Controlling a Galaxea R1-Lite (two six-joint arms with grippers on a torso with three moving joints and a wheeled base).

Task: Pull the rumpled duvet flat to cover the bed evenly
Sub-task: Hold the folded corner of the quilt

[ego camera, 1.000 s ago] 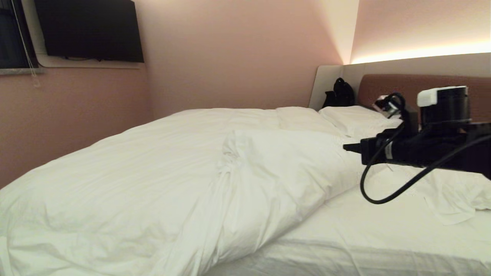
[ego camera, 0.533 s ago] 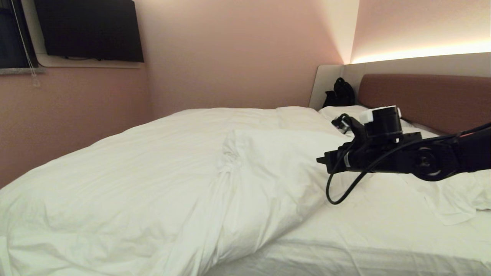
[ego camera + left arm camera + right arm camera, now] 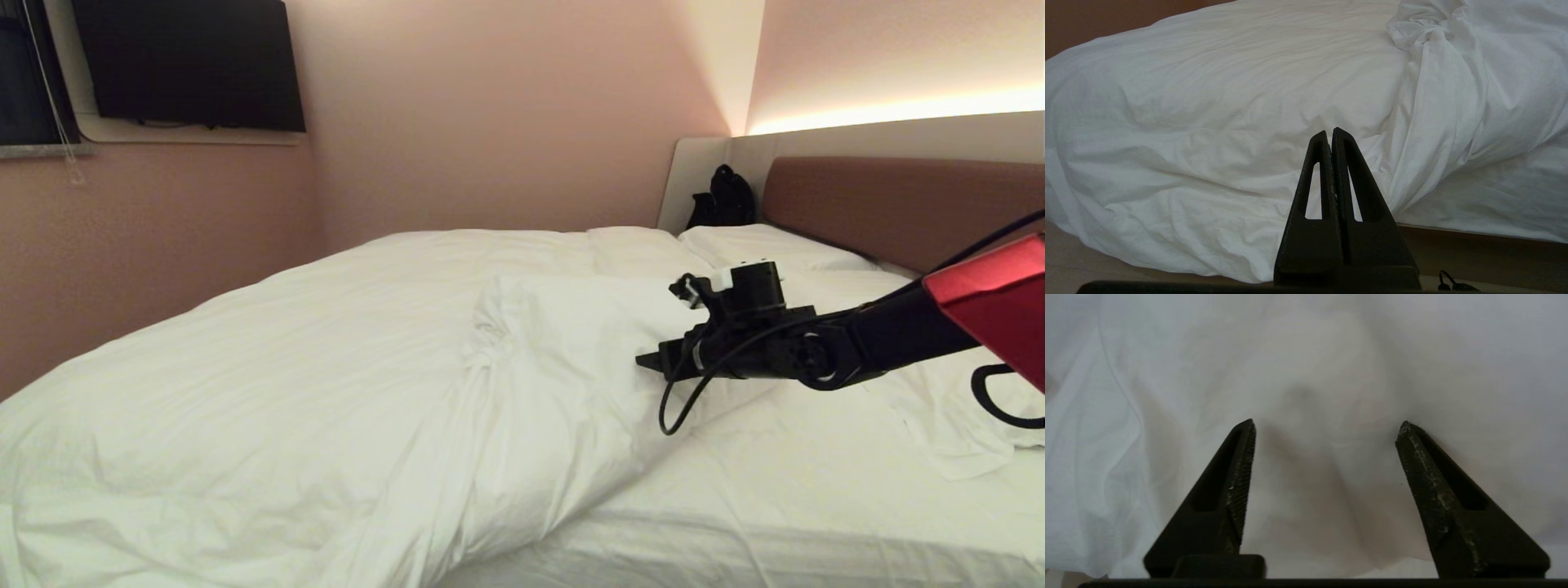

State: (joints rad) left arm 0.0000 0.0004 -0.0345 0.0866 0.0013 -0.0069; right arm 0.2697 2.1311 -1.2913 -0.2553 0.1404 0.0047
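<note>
We see the duvet [image 3: 343,384] heaped over the left and centre of the head view, bunched into a thick fold down the middle, leaving the lower right of the bed [image 3: 775,506] showing bare sheet. It looks soft, puffy and light but bulky; we judge it will drag and crease, so the folded edge at centre right is the place to pinch deep. Our right gripper [image 3: 653,359] reaches in from the right of the frame, its tip at that fold, jaws spread wide with cloth between them, nothing clamped yet. A second ago it hung higher and further right, jaws together. Our left gripper [image 3: 1330,134] sits pressed closed, parked low before the duvet's near side.
</note>
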